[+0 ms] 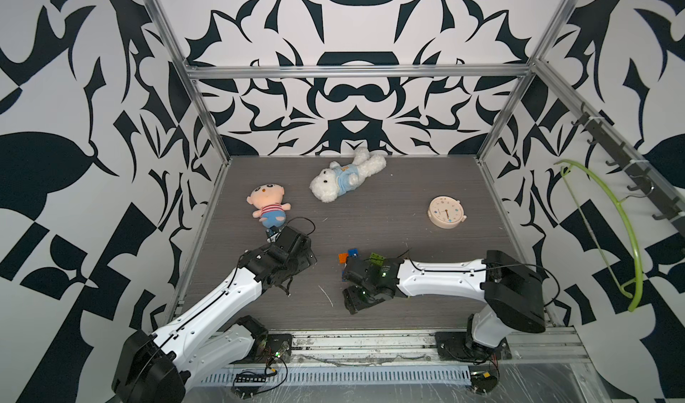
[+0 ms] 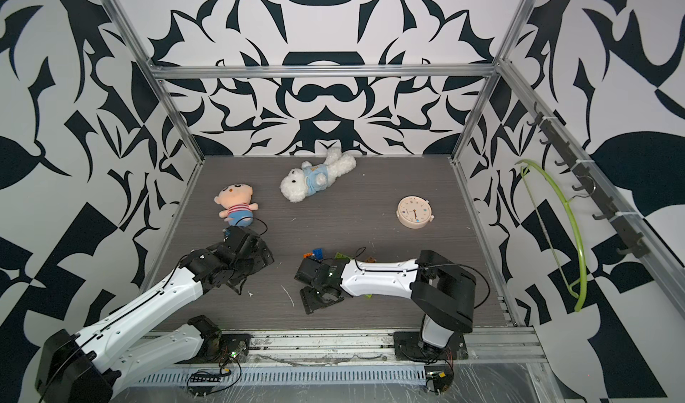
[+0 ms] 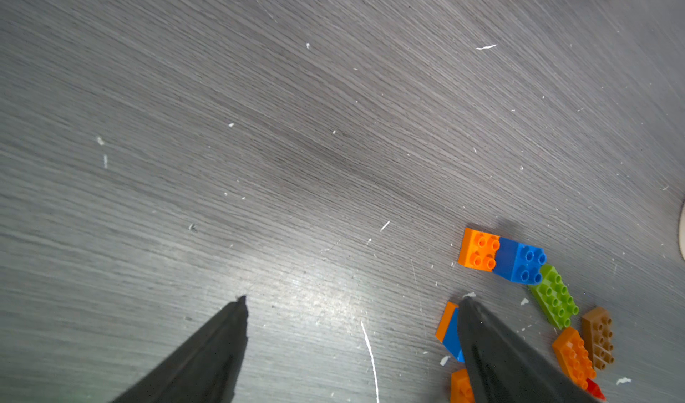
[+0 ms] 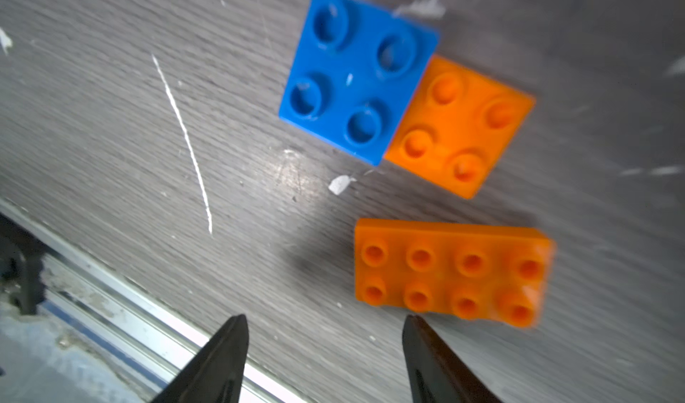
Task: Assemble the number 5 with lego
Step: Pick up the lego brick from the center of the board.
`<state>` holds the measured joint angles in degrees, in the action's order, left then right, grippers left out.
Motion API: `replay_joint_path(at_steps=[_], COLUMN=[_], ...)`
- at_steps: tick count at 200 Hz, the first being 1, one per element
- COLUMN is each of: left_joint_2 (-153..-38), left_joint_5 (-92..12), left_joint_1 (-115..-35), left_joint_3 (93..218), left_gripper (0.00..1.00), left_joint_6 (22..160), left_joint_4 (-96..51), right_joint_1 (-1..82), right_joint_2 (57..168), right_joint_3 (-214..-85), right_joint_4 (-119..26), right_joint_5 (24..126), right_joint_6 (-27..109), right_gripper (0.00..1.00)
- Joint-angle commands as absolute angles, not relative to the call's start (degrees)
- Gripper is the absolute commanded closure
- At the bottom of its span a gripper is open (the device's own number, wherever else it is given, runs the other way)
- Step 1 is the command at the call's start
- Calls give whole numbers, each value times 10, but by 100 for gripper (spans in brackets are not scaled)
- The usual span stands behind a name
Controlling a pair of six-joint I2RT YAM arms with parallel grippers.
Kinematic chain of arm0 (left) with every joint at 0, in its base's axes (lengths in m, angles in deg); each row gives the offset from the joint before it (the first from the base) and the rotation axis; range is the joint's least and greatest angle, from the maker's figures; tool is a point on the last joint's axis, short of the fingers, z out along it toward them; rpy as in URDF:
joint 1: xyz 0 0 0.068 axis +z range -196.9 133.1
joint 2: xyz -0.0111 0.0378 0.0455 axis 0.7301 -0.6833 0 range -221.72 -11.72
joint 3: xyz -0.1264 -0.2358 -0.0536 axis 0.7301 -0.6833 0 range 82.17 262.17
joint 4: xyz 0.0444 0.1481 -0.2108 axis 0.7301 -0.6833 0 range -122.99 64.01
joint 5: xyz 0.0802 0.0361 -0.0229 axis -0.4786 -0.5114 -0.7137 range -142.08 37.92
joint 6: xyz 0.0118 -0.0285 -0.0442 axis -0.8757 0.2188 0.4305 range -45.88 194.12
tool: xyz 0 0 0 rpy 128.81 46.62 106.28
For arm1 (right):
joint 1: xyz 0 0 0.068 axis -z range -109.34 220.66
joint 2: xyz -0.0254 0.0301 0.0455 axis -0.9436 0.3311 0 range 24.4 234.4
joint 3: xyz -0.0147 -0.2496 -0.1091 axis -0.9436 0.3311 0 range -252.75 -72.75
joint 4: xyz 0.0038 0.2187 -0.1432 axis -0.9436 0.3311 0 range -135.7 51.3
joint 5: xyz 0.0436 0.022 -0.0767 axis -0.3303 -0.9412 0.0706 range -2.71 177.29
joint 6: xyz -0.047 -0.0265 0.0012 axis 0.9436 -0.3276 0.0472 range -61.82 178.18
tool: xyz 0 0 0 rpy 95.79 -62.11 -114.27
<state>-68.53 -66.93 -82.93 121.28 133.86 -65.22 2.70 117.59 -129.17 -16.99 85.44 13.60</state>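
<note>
Grey wood-grain tabletop boxed by patterned walls, aluminium rail along near edge. Bare room through centre; striped plush doll, white plush toy and clock toward far side. Lego bricks clustered near-centre, partly under right arm. Left gripper low, left of cluster, spread wide, empty. Right gripper angled down beside orange eight-stud brick, parted, gripping nothing.
</note>
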Motion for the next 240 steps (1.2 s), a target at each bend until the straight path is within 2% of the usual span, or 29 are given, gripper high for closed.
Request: replay_joint_path(at_steps=[1,26,51,110,161,240], left_joint_2=[-689,-692,-695,-684,-687,-708], left_joint_5=[-668,-655,-650,-653,-669,-674], left_joint_1=[-830,-830,-830,-830,-830,-830], left_joint_3=[1215,1215,1219,1210,1216,1225], left_gripper=[5,4,1,1,1,1], left_joint_6=[1320,1305,1296,1298,1299,1302], left_joint_4=[-653,-634,-630,-628,-643,-652], right_joint_1=[29,37,38,68,73,67], right_joint_2=[1146,1177,1193,1239,1268,1279], right_joint_3=[-1327,-1347,-1348,-1366,-1385,-1380], right_joint_4=[-76,-48,-86,-88,-64,-59], right_joint_5=[968,973,923,885,905,942], right_joint_6=[198,234,249,283,276,208], right_gripper=[26,20,16,14,15,25])
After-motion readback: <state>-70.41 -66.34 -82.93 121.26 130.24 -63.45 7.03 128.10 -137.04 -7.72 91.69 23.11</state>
